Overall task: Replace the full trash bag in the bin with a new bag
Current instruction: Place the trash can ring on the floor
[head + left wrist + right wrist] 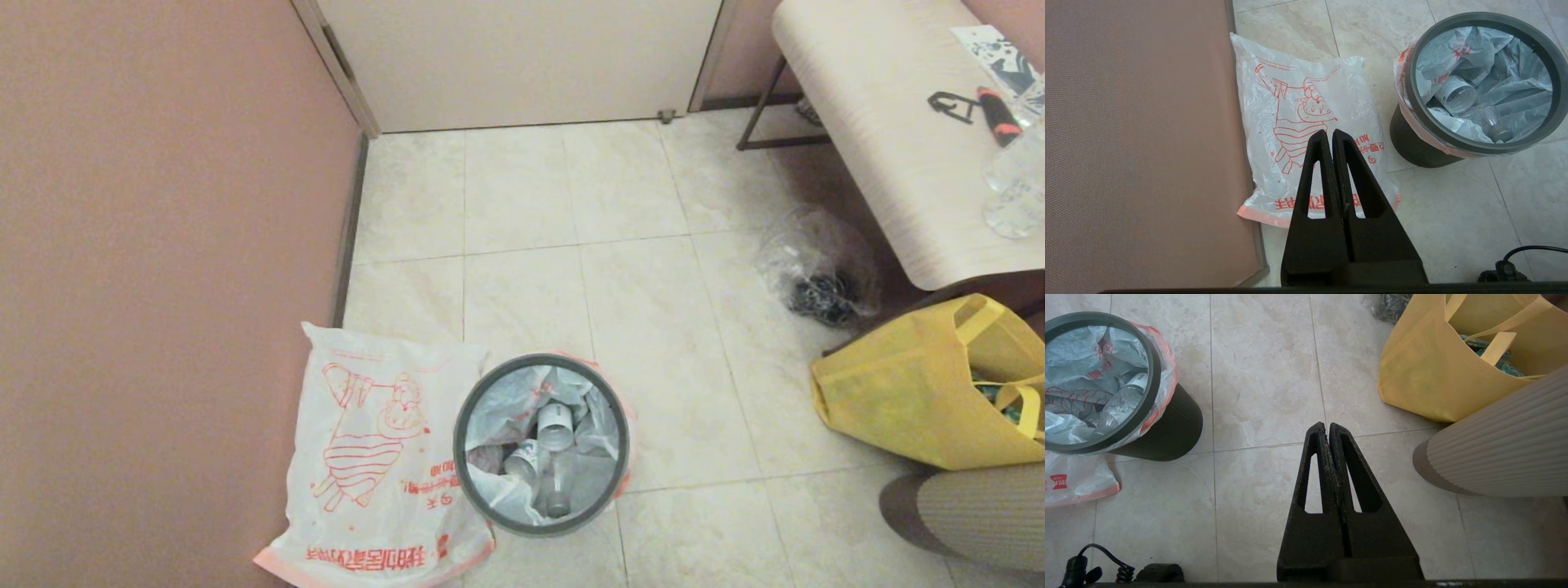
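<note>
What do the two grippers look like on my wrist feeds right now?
Both look alike. The left gripper has two matte black, rough-textured fingers, each a tapering wedge with a long triangular cut-out, rising from a black block base. The right gripper has the same black wedge fingers and cut-outs. A thin black cable with a plug shows at the edge of each wrist view. No markings are visible. Neither arm shows in the head view.

new bag (371,465) corner cut by the bottom edge, yellow tote (931,392) cropped at right, bench (898,122) likewise
</note>
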Motion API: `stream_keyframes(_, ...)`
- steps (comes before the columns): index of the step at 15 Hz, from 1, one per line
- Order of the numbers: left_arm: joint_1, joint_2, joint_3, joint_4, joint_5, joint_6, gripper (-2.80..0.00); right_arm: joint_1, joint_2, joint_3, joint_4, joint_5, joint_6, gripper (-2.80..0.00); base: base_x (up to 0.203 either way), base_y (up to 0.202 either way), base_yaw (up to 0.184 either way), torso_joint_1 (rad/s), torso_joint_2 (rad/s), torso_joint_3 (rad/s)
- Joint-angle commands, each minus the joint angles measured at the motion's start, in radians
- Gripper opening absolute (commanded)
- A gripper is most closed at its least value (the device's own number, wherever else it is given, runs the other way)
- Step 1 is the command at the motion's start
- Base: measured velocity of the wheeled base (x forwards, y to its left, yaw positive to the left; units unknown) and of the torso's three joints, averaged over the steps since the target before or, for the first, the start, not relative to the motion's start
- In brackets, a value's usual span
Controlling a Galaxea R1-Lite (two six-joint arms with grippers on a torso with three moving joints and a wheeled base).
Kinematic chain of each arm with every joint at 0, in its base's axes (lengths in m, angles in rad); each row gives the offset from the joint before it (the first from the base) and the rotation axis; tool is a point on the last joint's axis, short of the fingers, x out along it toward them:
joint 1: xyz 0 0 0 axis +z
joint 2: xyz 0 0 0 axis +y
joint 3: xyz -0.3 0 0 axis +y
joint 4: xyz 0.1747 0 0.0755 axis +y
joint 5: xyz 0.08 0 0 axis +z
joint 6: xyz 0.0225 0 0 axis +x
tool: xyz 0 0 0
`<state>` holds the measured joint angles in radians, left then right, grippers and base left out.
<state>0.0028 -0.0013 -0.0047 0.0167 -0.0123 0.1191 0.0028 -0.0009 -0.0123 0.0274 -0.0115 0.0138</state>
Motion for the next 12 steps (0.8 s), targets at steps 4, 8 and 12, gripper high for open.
stream_keyframes(4,0.0,0.001,0.0,0.0,0.0,0.001,-2.8,0.0,0.0,0.0,0.0,-0.002,0.0,-2.8,0.0,0.0,0.0,0.0,0.0,0.0)
stream_keyframes(8,0.0,0.001,0.0,0.0,0.0,0.001,-2.8,0.0,-0.001,-0.001,0.005,0.001,-0.003,-2.8,0.0,0.0,0.0,0.0,0.0,0.0)
stream_keyframes(12,0.0,0.001,0.0,0.0,0.0,0.001,-2.8,-0.001,0.013,-0.115,0.019,-0.022,-0.049,-2.8,0.0,0.0,0.0,0.0,0.0,0.0)
